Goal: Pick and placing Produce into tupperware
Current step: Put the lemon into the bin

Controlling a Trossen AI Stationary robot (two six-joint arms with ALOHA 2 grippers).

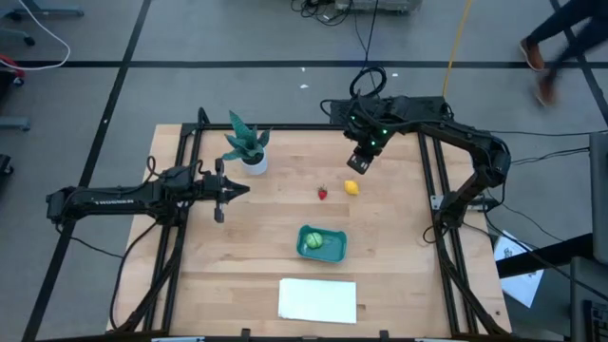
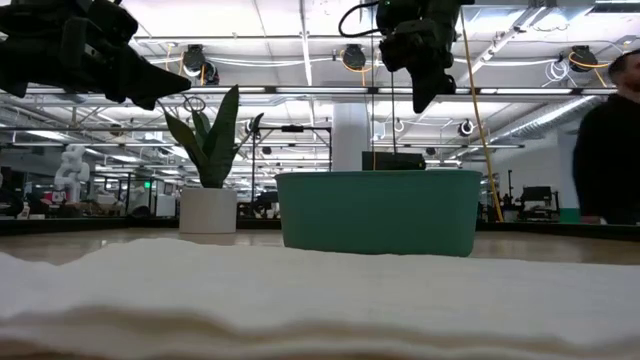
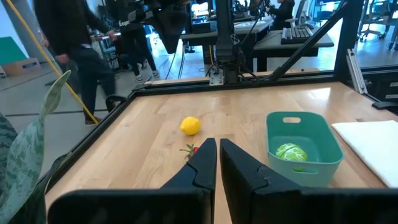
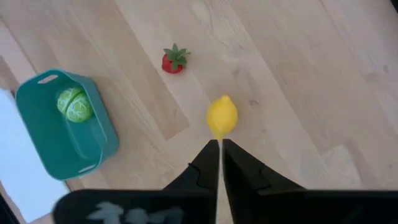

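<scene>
The lemon (image 1: 351, 187) lies right of centre on the desk (image 1: 399, 256) in the high view, its long axis running up the right wrist frame toward my right end effector (image 1: 360, 161), which hangs well above it with fingers nearly together and empty. The strawberry (image 1: 323, 193) sits just left of it, leaves up. The green piece (image 1: 312, 240) rests inside the tub (image 1: 332, 250), below centre. In the low view the tub wall hides all three. Bare wood lies around the lemon. My left end effector (image 1: 220, 193) waits mid-left, pinched and empty.
</scene>
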